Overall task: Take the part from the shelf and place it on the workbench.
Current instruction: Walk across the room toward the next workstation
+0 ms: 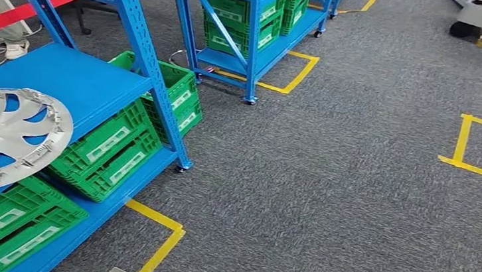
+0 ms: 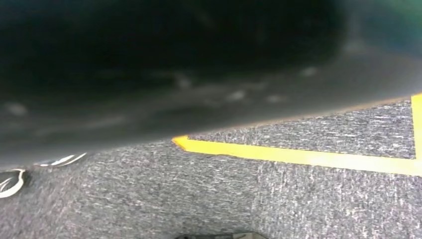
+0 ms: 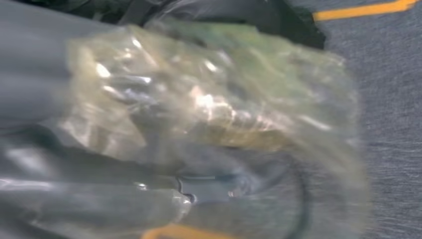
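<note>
Bagged part (image 3: 214, 114) sat held in the right robot hand (image 3: 74, 164), hung low over carpet; no worktop appeared; left unclear.

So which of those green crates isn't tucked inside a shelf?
The green crate behind the near blue rack, beside its upright post. It sits outside the frame, seemingly on the carpet, while the other green crates rest on the racks' lower shelves.

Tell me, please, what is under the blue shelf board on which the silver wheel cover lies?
Under the blue shelf board, green crates stand on the lower board, one more nearer. The silver wheel cover and the board hide their insides.
</note>
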